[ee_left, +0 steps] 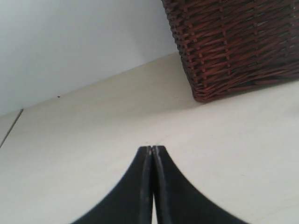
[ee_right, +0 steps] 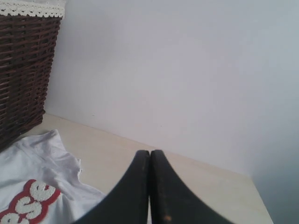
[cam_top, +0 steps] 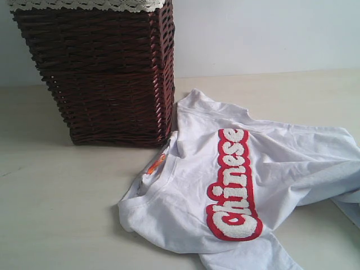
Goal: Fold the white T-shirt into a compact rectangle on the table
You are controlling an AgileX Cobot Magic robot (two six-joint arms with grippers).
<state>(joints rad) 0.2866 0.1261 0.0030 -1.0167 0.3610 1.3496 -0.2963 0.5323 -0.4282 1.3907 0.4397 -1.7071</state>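
The white T-shirt (cam_top: 270, 180) lies rumpled on the table (cam_top: 56, 214), spread from the middle to the right edge of the exterior view. Its red-outlined "Chinese" lettering (cam_top: 233, 185) faces up and an orange neck tag (cam_top: 156, 163) shows at the collar. Neither arm appears in the exterior view. My left gripper (ee_left: 153, 147) is shut and empty above bare tabletop. In the right wrist view, my right gripper (ee_right: 150, 151) is shut and empty too, with a corner of the T-shirt (ee_right: 32, 186) off to one side of it.
A tall brown wicker basket (cam_top: 101, 73) with white lace edging (cam_top: 84, 4) stands at the back left, touching the shirt's collar end. A pale wall (cam_top: 264, 34) rises behind the table. Bare tabletop stretches in front of the basket.
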